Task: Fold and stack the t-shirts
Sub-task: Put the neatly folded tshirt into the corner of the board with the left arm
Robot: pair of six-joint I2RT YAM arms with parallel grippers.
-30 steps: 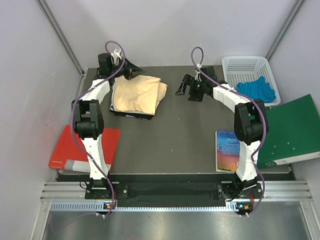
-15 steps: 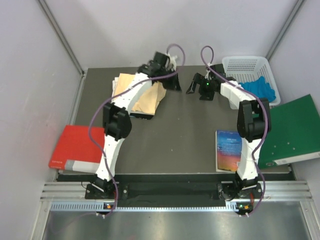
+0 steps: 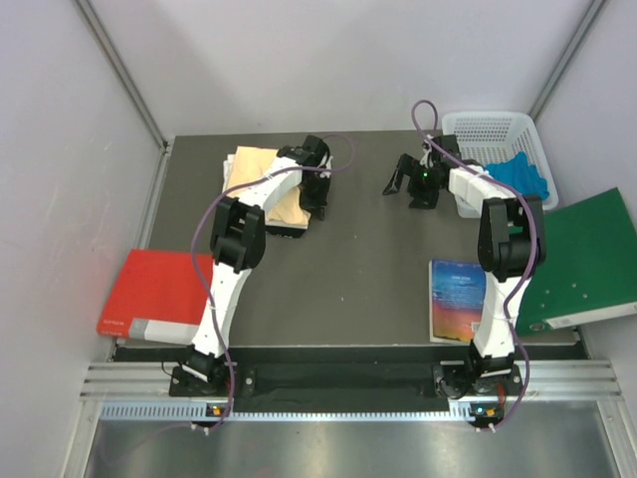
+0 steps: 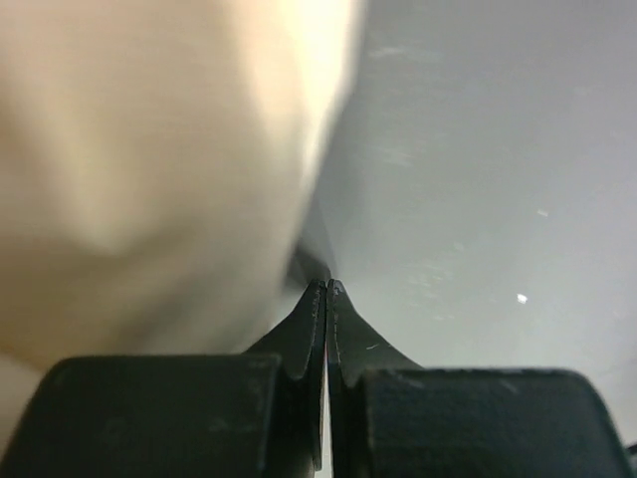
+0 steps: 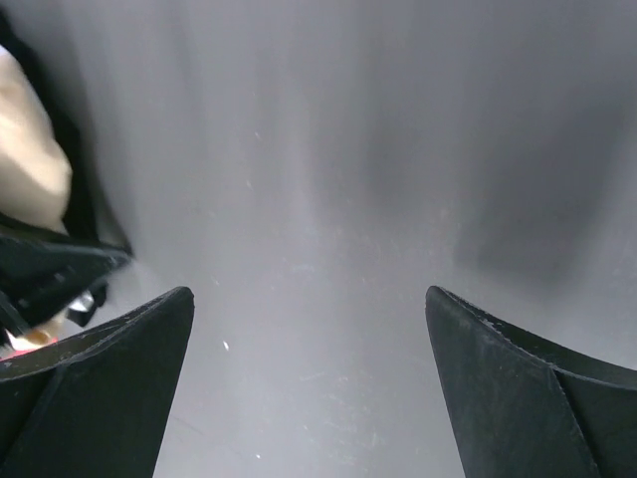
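Two tips: part the left fingers (image 4: 317, 309), now together beside the upper-left shirt (image 3: 254, 167), while right fingers (image 5: 105, 388) wait apart.

The black right gripper (image 5: 309, 294) gapes wide over a matte grey tabletop (image 5: 328, 149). Far to its left shows a pale peach soft cloth (image 5: 30, 169).
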